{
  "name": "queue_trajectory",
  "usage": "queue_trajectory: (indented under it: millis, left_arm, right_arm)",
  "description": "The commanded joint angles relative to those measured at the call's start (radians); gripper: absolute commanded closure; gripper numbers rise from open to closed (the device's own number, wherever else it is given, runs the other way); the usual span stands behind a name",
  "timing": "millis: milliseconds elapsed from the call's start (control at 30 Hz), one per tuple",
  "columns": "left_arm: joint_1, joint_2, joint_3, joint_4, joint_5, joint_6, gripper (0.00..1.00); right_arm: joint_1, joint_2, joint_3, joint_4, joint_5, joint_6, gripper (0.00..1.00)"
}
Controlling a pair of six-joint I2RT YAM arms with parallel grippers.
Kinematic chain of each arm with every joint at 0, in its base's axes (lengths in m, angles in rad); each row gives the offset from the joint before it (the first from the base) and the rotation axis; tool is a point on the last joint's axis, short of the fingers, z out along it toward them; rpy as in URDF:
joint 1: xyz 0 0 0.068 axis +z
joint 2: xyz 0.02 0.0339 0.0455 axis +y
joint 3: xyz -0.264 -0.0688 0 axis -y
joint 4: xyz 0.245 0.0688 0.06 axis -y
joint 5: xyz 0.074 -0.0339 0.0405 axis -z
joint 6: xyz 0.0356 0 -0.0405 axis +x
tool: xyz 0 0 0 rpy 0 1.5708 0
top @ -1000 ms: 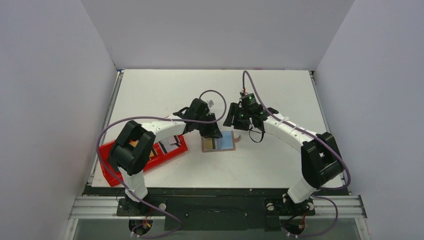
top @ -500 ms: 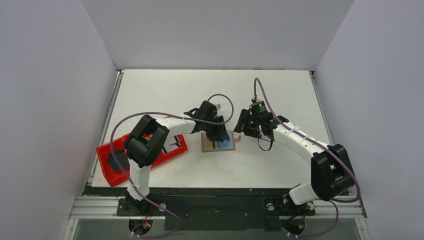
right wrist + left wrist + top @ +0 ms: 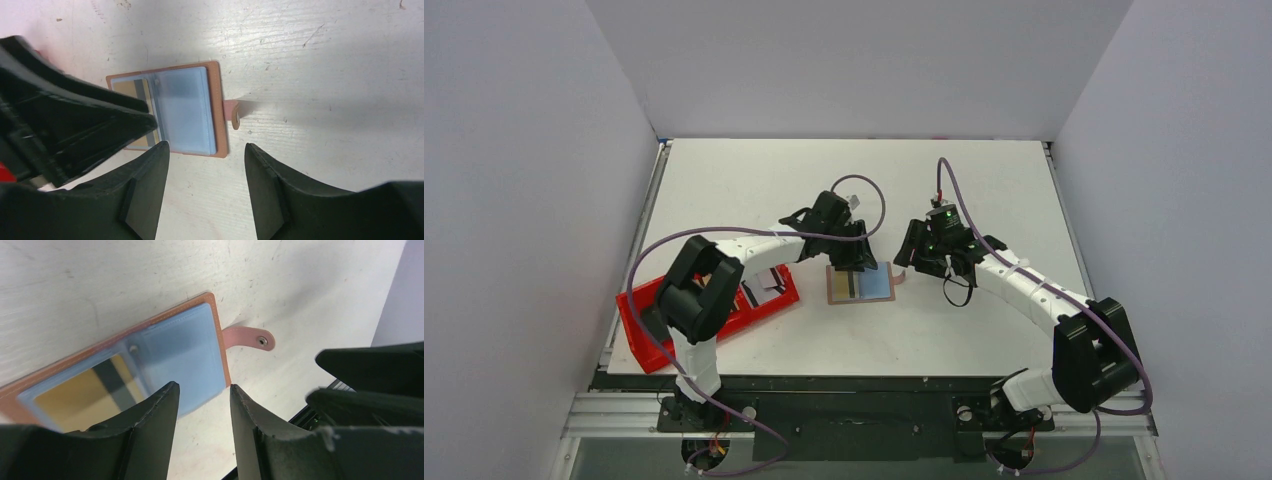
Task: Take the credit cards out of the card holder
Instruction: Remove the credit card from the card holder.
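The card holder (image 3: 861, 285) lies open and flat on the table, tan-rimmed with a pale blue inside (image 3: 180, 352) (image 3: 182, 110), and its snap tab (image 3: 250, 337) (image 3: 234, 114) points right. A credit card (image 3: 95, 390) (image 3: 142, 90) with a yellow face and a dark stripe sits in its left pocket. My left gripper (image 3: 854, 260) (image 3: 201, 388) hovers open over the holder's far edge with nothing between its fingers. My right gripper (image 3: 921, 262) (image 3: 206, 147) stands open just right of the holder, near the tab, and is empty.
A red tray (image 3: 649, 330) lies at the table's left front with flat cards (image 3: 762, 290) and a dark item in it. The two gripper heads are close together over the holder. The table's far half is bare white board.
My left gripper's jaws have opened wider and it has shifted slightly over the holder. My right gripper has drawn back to the right. The holder has stayed where it was.
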State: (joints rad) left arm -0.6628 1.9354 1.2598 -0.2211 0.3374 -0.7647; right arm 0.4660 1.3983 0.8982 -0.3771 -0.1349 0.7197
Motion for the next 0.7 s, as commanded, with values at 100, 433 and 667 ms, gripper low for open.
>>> queue_trajectory:
  millis: [100,433,667]
  left_arm:
    - [0.091,-0.231,-0.1,-0.043,-0.061,0.063,0.6]
    - [0.179,-0.272,-0.18,-0.081,-0.052,0.121,0.6]
    - [0.185,-0.234,-0.187,-0.073,-0.067,0.12,0.69]
  right_arm:
    - [0.041,0.033,0.07,0.038,0.005,0.018,0.47]
    - [0.106,0.157,0.157,0.077,-0.04,0.026,0.5]
    - [0.133,0.254,0.201,0.106,-0.074,0.036,0.53]
